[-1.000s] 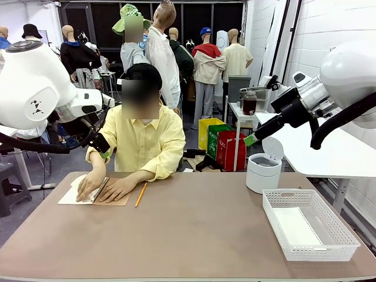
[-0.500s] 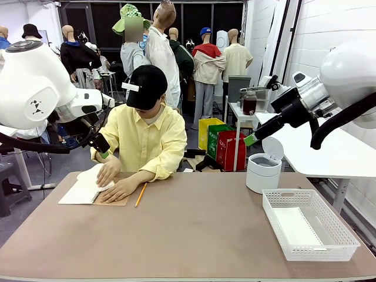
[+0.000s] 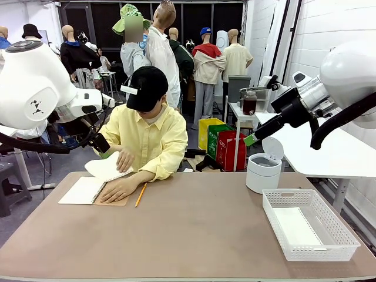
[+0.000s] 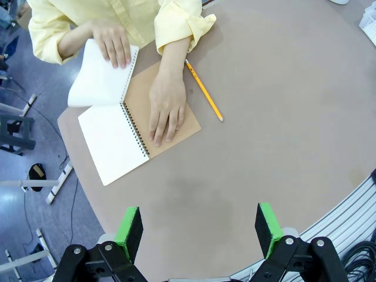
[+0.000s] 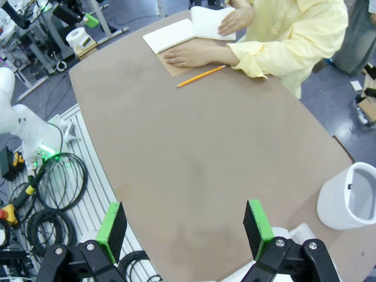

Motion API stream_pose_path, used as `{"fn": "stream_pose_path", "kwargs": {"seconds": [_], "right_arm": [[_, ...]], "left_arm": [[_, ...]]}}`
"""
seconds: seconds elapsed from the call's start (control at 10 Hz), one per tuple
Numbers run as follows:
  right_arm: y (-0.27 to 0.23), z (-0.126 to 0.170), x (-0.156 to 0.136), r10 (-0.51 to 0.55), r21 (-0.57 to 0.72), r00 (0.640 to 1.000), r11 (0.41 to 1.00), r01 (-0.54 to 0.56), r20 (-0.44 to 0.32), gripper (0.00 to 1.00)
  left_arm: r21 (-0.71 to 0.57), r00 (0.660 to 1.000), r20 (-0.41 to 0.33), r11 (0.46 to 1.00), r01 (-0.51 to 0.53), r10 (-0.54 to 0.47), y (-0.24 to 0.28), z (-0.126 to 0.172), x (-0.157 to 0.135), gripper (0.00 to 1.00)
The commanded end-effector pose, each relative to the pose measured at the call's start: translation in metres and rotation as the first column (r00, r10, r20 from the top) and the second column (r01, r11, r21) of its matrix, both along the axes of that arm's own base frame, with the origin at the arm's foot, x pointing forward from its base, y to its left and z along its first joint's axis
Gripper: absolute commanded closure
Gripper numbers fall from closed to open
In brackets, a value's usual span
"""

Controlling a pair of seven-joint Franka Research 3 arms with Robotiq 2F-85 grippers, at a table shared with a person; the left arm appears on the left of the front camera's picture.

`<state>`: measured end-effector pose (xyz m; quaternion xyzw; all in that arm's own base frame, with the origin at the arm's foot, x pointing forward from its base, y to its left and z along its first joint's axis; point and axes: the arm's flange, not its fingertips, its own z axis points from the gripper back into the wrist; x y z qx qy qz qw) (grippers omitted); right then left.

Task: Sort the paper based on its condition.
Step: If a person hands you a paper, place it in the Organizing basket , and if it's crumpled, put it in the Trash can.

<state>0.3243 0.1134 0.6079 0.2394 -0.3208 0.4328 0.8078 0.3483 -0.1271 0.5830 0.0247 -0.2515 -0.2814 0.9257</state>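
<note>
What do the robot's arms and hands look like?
Both are glossy white with rounded joints: the left arm carries a small black logo, the right arm a black cable. The left hand and right hand are black with green pads.

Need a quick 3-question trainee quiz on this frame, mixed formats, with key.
1. True or false: the left gripper and the right gripper both stand open, holding nothing.
2. What lies in the white basket? A) a flat sheet B) a crumpled wad C) a pencil
3. Fill in: the person's hand lifts a page of the ___.
Key: 1 true; 2 A; 3 notebook.
</note>
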Motion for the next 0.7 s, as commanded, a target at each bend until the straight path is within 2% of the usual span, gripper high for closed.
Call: {"fn": "stream_pose_path", "kwargs": {"seconds": [0.0,0.6], "right_arm": [[-0.0005,-0.0002,0.0001,0.004,0.004,1.000,1.000,-0.004,-0.005,0.00],[-0.0005,-0.0002,0.0001,0.004,0.004,1.000,1.000,-0.004,-0.005,0.00]], "left_arm": [[-0.003,1.000,0.005,1.000,0.004,-0.004,0.0006,0.0001,0.0002,0.00],[-0.003,1.000,0.005,1.000,0.004,-0.004,0.0006,0.0001,0.0002,0.00]]}}
